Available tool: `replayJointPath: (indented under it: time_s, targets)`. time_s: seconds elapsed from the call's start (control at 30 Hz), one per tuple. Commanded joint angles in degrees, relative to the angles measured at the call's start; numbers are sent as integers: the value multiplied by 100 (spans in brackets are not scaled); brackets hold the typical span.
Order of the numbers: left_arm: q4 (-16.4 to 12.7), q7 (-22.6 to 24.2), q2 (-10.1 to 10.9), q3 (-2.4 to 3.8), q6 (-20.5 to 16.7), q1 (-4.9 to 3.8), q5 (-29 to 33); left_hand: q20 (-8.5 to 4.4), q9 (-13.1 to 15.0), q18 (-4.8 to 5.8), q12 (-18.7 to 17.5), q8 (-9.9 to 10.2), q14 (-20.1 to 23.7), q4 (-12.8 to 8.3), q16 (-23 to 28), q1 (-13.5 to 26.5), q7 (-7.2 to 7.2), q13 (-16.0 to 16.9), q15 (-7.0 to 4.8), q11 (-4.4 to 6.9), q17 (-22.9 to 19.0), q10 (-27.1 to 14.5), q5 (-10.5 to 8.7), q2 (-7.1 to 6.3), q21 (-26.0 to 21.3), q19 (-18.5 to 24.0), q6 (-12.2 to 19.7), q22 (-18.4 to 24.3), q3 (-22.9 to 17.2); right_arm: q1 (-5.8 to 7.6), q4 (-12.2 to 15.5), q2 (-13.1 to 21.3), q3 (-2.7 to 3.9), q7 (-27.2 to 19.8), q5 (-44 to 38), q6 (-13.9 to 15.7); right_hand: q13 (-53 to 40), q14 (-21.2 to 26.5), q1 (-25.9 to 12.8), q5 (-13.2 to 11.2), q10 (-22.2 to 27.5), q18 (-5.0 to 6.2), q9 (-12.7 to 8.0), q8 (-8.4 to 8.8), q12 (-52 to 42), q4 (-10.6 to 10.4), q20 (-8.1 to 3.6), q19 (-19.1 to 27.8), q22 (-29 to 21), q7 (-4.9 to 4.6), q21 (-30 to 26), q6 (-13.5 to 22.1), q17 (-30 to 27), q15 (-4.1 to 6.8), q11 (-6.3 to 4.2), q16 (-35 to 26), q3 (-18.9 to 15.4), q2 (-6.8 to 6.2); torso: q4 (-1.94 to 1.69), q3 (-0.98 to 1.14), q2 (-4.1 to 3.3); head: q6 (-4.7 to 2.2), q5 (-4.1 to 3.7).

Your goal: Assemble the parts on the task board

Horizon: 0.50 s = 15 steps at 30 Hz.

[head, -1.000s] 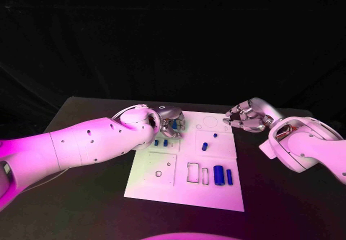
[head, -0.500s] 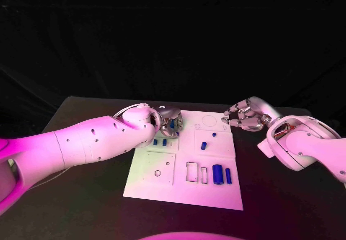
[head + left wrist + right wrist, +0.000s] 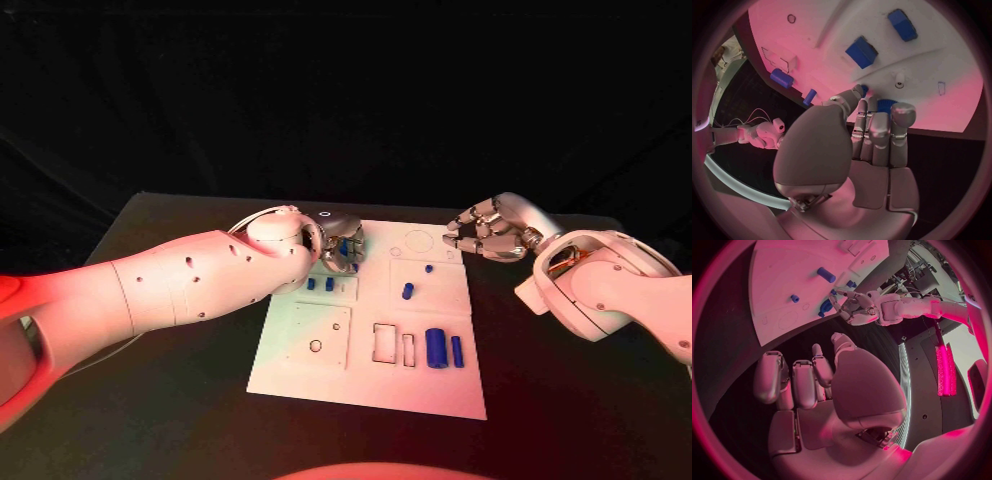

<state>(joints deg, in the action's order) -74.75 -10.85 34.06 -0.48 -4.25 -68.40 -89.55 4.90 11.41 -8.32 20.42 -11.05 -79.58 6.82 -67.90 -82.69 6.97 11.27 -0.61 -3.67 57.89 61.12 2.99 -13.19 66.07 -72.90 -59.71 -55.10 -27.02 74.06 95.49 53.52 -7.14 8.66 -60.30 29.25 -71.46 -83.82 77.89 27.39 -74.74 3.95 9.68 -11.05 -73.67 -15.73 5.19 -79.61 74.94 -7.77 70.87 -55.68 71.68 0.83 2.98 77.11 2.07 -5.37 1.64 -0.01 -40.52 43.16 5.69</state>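
Observation:
The white task board [image 3: 306, 345] lies mid-table. My left hand [image 3: 342, 247] hovers low over its far left corner, fingers curled down. In the left wrist view the fingertips [image 3: 879, 107] and thumb close on a blue part [image 3: 886, 104] at the board [image 3: 942, 70]. My right hand [image 3: 490, 232] sits off the board's far right edge, fingers curled in and holding nothing; the right wrist view shows its palm [image 3: 861, 385] bare. Two blue blocks [image 3: 320, 284] stand just nearer than the left hand. A blue peg [image 3: 408, 292] lies mid-board, and two blue cylinders [image 3: 446, 350] lie near the right edge.
The board has empty rectangular slots [image 3: 387, 343], a small round hole [image 3: 316, 347] and a circle outline [image 3: 418, 241] at its far side. Black table [image 3: 173, 400] surrounds the board on all sides. A thin cable [image 3: 257, 214] runs by the left wrist.

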Motion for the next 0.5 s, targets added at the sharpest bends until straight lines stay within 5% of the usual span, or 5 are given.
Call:
replayJointPath:
  time_s: [0.03,0.5]
  targets:
    - [8,13,-31,3,170,2,-11,-14,-14,114,-31,30,-50,-12,-63,-18,-9,-17,8,0,36,57,-5,47,58,-43,-48,-36,-43,-4,8,-6,1,-42,-51,-53,-1,-212,7,39,0,44,-1,-32,-3,0,-22,-20,331,-5,-30,27,1,41,3,-27,18,19,1,0,1,6,7]
    - [49,45,-70,1,257,23,26,-20,-38,124,-64,56,-92,-39,-187,-10,-13,-58,-3,13,132,139,-6,70,118,-56,-120,-107,-100,-4,6,-13,1,-48,-51,-58,-8,-213,4,43,-7,43,-1,-35,-11,-1,-22,-24,335,-5,-27,24,0,41,3,-29,18,20,-3,0,-1,18,5]
